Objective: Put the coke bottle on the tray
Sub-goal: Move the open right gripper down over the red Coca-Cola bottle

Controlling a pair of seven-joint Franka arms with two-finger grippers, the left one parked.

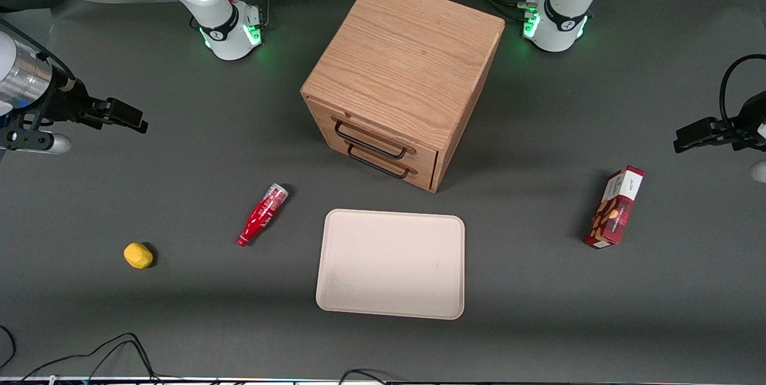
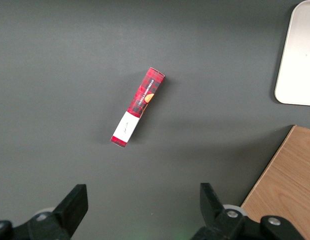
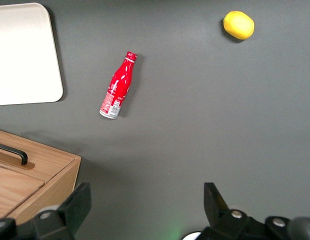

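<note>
Bottle (image 1: 263, 215) lies flat on the table (image 1: 179, 313), cap toward 7 o'clock, near the tray (image 1: 391, 263) rim. Gripper (image 1: 128, 117) hangs wide, holding nothing, well apart.

Below my tool (image 3: 145, 207), its fingers spread apart, I count one bottle (image 1: 261, 215), one tray (image 1: 392, 263), one yellow lemon (image 1: 138, 255), one red snack box (image 1: 614, 207) and one wooden cabinet (image 1: 402, 76) with two drawers, all on the tabletop (image 1: 538, 289).
</note>
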